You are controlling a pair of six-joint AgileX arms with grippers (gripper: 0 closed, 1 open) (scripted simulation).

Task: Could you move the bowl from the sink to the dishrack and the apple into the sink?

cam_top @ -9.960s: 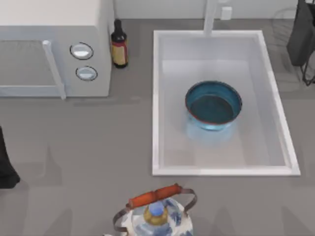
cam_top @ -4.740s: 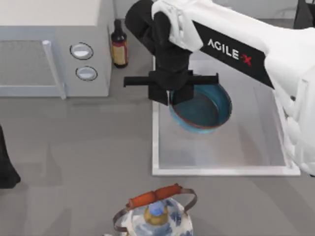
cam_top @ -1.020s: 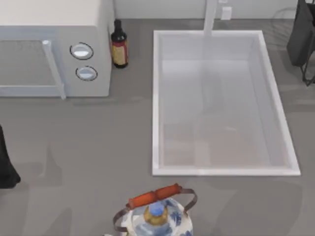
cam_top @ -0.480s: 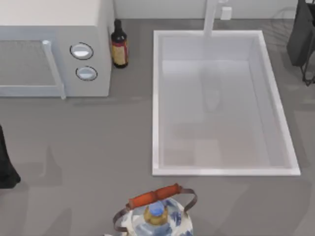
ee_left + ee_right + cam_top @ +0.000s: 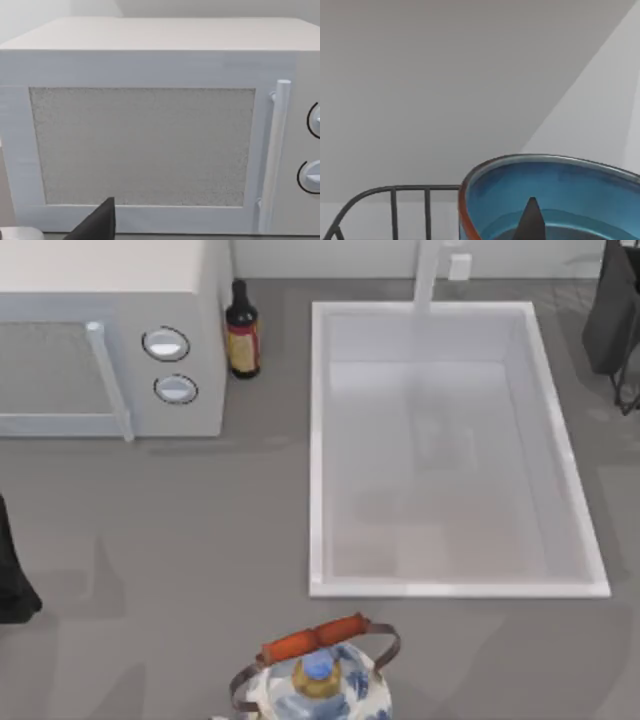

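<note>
The white sink (image 5: 318, 440) holds nothing but a faint shadow. The blue bowl (image 5: 570, 185), with its reddish-brown rim, looms close in the right wrist view, above the dark wires of the dishrack (image 5: 395, 197). My right gripper (image 5: 532, 227) is shut on the bowl, one dark fingertip (image 5: 532, 215) showing inside it. The apple is out of view. My left arm (image 5: 10, 580) stays parked at the table's left edge, its gripper (image 5: 100, 222) facing the microwave.
A white microwave (image 5: 100, 340) stands at the back left with a dark bottle (image 5: 241, 330) beside it. A blue-and-white kettle with an orange handle (image 5: 312, 675) sits at the front edge. The white faucet (image 5: 428, 270) rises behind the sink.
My right gripper has lifted the bowl out of the sink and carried it out of the top view. Over the last second only a faint shadow in the sink has shifted.
</note>
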